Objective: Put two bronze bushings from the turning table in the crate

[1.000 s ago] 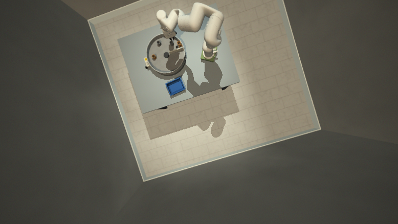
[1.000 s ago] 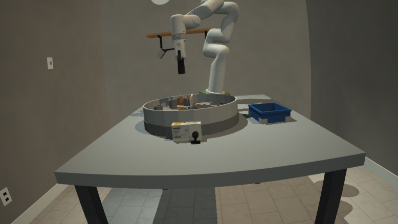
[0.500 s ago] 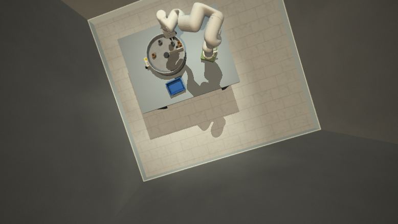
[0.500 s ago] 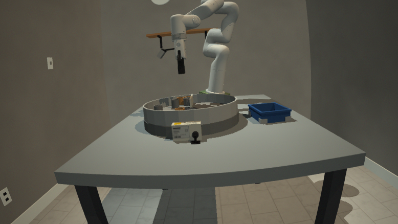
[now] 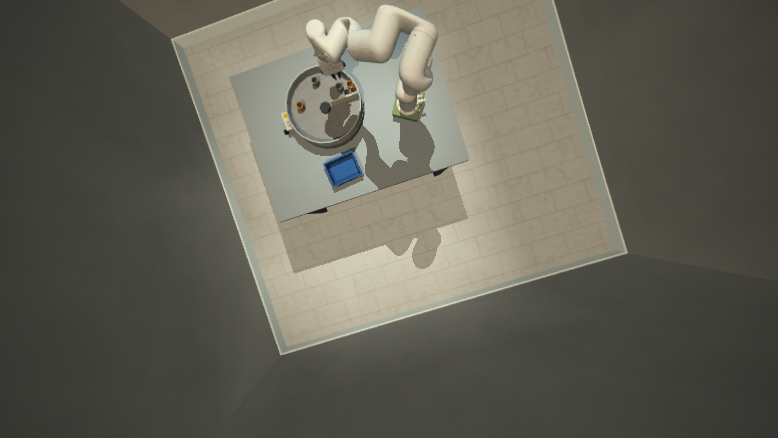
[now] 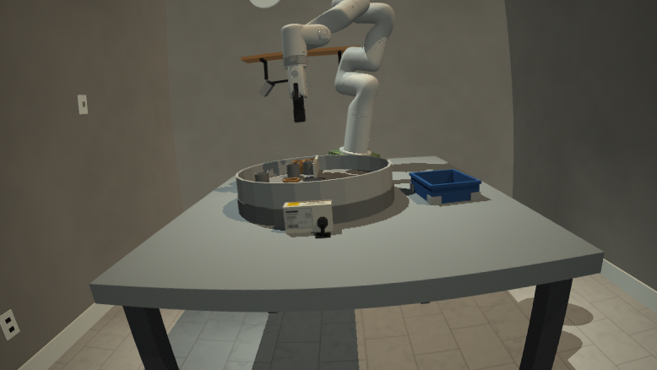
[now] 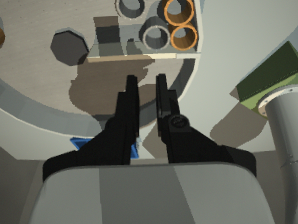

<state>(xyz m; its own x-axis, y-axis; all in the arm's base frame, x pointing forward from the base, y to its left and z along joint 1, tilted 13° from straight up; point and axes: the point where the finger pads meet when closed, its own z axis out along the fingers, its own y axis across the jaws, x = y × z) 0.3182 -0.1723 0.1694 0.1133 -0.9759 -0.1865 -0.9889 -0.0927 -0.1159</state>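
The round turning table [image 5: 326, 140] [image 6: 322, 193] [image 7: 27, 106] holds several bushings. Two bronze bushings [image 5: 351, 85] [image 7: 178, 10] [image 7: 184, 38] stand side by side near its rim, next to two grey bushings [image 7: 132, 3] [image 7: 156, 35]. A third bronze bushing [image 5: 299, 106] [image 6: 291, 179] sits on the far side of the disc. My gripper [image 5: 338, 75] [image 6: 298, 116] [image 7: 147, 88] hangs high above the table, over its edge near the bronze pair. Its fingers are nearly together with nothing between them. The blue crate [image 5: 342, 156] [image 6: 445, 186] stands empty beside the turning table.
A pale fixed bar [image 7: 120, 59] [image 5: 344, 97] lies across the disc by the bushing cluster, and a dark hexagonal hub [image 7: 69, 47] [image 5: 325, 107] sits at its centre. A control box [image 5: 285, 122] [image 6: 306, 216] is at the table's rim. The arm's green base [image 5: 408, 108] [image 7: 266, 90] is nearby.
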